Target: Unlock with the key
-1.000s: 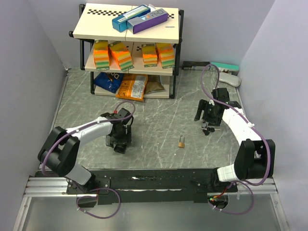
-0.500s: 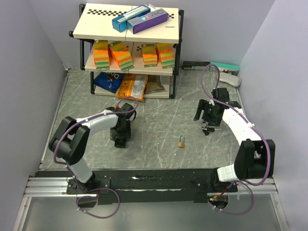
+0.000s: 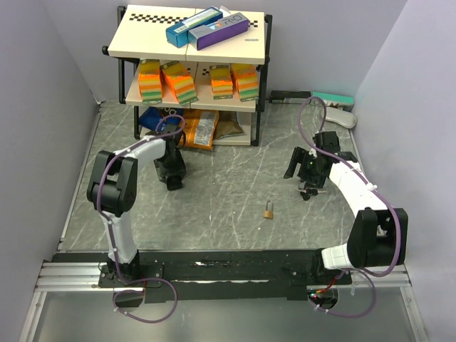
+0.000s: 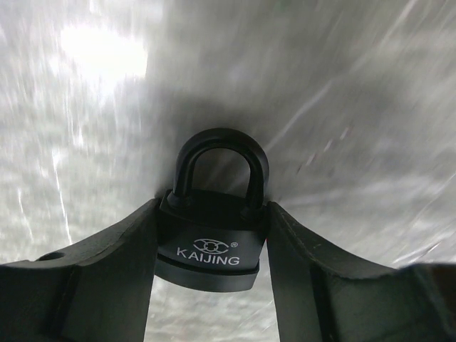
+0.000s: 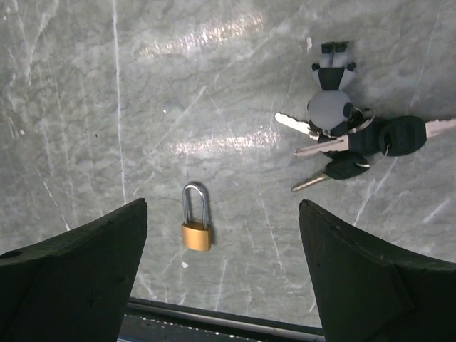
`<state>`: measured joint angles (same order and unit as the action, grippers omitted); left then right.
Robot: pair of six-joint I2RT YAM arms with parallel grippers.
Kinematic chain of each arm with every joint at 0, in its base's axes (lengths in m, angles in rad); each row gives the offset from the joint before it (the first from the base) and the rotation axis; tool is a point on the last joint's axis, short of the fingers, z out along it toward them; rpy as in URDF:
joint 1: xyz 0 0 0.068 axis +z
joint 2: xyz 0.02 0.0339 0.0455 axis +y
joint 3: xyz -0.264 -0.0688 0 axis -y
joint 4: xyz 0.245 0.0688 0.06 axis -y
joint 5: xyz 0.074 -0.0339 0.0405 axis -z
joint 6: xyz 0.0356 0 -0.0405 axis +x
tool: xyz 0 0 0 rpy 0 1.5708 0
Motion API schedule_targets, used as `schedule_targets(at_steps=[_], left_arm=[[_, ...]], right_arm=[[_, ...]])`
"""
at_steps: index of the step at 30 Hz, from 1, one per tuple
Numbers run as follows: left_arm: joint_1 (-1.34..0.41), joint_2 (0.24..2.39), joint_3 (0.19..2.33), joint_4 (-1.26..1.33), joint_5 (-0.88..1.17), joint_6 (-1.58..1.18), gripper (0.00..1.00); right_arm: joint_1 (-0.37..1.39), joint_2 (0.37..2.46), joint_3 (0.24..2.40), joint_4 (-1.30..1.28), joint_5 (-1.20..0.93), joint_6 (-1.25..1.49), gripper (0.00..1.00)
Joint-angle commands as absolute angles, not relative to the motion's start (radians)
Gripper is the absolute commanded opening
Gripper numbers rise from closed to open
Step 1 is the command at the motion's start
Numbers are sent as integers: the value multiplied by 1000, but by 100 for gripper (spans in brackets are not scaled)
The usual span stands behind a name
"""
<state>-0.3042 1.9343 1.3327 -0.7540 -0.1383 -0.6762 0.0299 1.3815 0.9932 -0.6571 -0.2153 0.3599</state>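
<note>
A black padlock (image 4: 210,242) marked KAIJING sits between the fingers of my left gripper (image 4: 214,208), which is shut on its body, with the closed shackle pointing away over the marble table. In the top view this gripper (image 3: 173,177) is just in front of the shelf. My right gripper (image 3: 305,177) hangs open over the table at the right. Below it lies a bunch of keys (image 5: 350,140) with a grey figure fob, also seen as the keys (image 3: 306,193) from above. A small brass padlock (image 5: 197,229) lies apart from them, nearer the table's front, at the brass padlock (image 3: 268,210).
A black-framed shelf (image 3: 191,43) stands at the back left with boxes on top, sponge packs in the middle and snack bags (image 3: 194,128) at the bottom. Small items (image 3: 335,100) lie by the back right wall. Grey walls close in both sides.
My left gripper has closed on the black padlock and swung with it away from the table's front toward the shelf. The right arm has barely moved, its jaws a touch wider.
</note>
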Motion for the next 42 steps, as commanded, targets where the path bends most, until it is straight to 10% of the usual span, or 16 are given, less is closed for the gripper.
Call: schedule_targets(at_steps=[1,11,42], left_arm=[[-295,2005,1420,-758,-135,-695,41],[-291,1872,1431,-735,-159,-684,99],[-314,900,957,-563,58,-785,96]], right_arm=[[23,1321,968,-650,-196,373,93],[23,1385,1034,-672,-135,324,97],[25,1769,1201,-684,12,267,72]])
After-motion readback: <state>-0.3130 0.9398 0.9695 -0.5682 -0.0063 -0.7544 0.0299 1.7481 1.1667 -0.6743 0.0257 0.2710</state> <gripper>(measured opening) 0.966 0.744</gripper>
